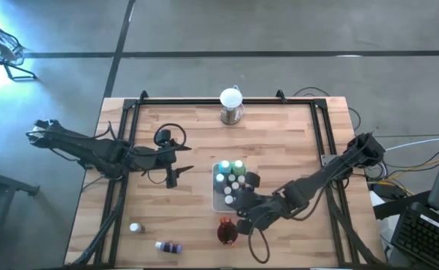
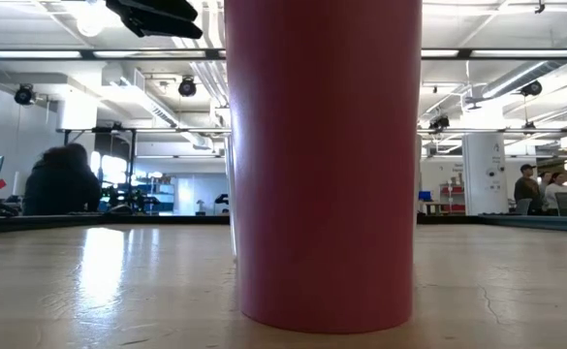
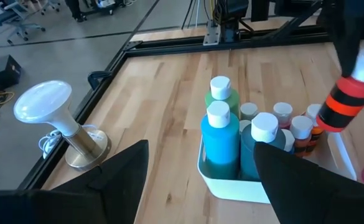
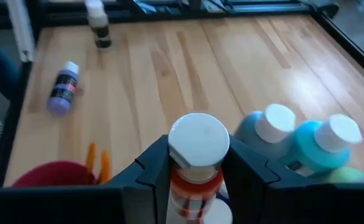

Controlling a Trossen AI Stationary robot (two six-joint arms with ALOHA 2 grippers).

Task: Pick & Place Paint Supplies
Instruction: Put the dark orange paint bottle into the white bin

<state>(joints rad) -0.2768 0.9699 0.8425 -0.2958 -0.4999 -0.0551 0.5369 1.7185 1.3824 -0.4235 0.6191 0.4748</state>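
orange bottle [image 4: 195, 180], round white cap | gripped by right gripper [image 4: 194, 171] | above white tray [image 3: 231, 185]

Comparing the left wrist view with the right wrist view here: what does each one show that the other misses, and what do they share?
Only the left wrist view shows the white globe lamp on its metal base, and the left gripper open above the table, empty.

Only the right wrist view shows a purple bottle lying on the wood, another small bottle standing beyond it, and the dark red cup with orange brush tips.

Both show the teal bottles in the white tray and the orange bottle gripped by the right gripper.
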